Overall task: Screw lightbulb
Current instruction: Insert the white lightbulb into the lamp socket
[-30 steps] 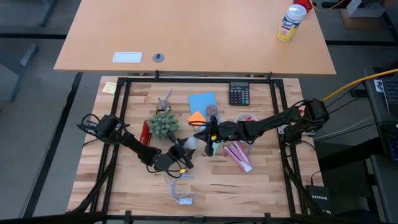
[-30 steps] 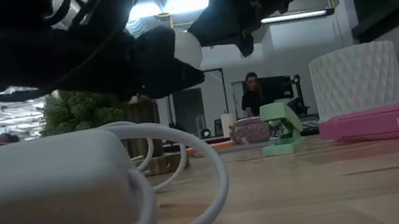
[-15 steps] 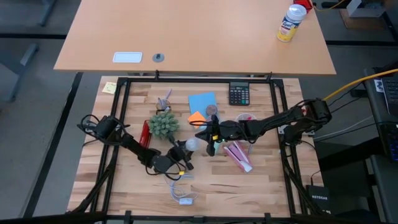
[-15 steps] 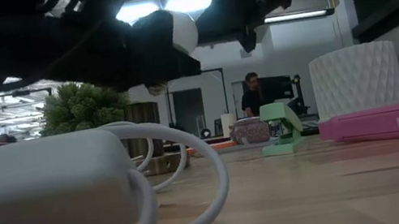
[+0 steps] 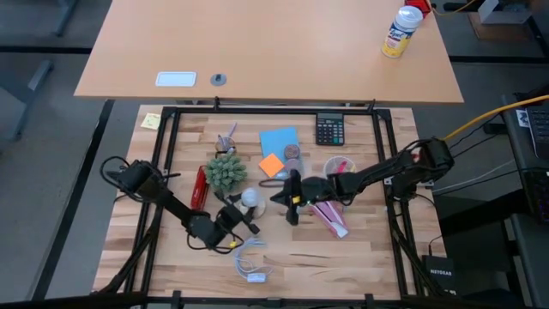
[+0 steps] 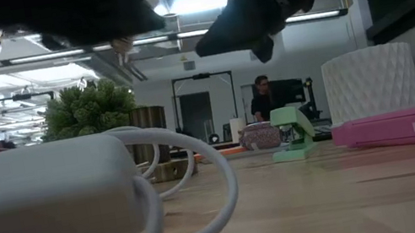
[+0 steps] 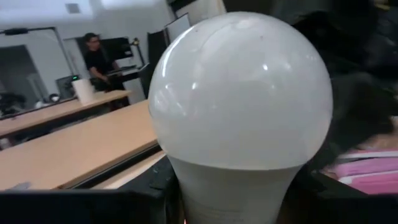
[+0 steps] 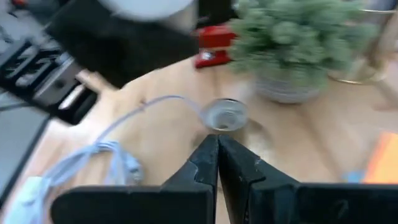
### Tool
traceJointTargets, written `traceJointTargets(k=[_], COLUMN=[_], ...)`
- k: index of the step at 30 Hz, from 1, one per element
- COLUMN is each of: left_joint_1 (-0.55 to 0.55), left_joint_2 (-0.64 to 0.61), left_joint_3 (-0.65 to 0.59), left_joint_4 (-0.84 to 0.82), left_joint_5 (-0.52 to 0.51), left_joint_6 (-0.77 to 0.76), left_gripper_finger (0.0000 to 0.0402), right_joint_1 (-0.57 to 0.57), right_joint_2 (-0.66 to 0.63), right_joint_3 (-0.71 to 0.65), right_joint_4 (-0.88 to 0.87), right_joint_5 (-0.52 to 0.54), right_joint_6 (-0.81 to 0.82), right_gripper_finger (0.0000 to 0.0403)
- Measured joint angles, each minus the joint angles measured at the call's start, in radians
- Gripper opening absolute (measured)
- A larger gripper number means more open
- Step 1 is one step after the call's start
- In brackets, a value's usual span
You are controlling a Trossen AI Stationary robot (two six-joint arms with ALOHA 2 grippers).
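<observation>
High view puts the lightbulb (image 5: 250, 198) near the table's middle, held off the wood by the left gripper (image 5: 233, 215), whose fingers clamp its neck; the left wrist view fills with the frosted globe (image 7: 239, 93). The right gripper (image 5: 292, 206) hovers just beside it, fingers pressed together and holding nothing. The socket (image 8: 223, 115) on the white cord (image 5: 249, 262) lies open-mouthed on the wood near the potted plant (image 5: 225, 171). Done well, the bulb's base should meet that socket squarely, with the socket steadied before turning. The plant, red stapler (image 5: 200, 186) and pink box (image 5: 328, 214) crowd the space.
</observation>
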Motion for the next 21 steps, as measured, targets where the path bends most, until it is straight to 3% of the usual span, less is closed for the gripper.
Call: traceJointTargets(k=[5,10,16,21], left_joint_1=[-0.051,-0.095,-0.119,-0.122], left_joint_2=[-0.033,-0.034,-0.033,-0.033], left_joint_3=[0.000,0.000,0.000,0.000], left_joint_4=[0.000,0.009,0.021,0.021], left_joint_5=[-0.106,-0.107,-0.107,-0.107], left_joint_6=[0.009,0.001,-0.010,-0.016], left_gripper_finger=[0.0153,0.0158,0.0156,0.0156], right_joint_1=[0.031,0.028,0.027,0.010], right_joint_2=[0.093,0.139,0.204,0.275], right_joint_3=[0.000,0.001,0.097,0.220], right_joint_4=[0.180,0.291,0.248,0.085], right_joint_5=[0.000,0.044,0.053,0.044], right_joint_6=[0.025,0.052,0.041,0.017], right_gripper_finger=[0.0017,0.0017,0.0017,0.0017])
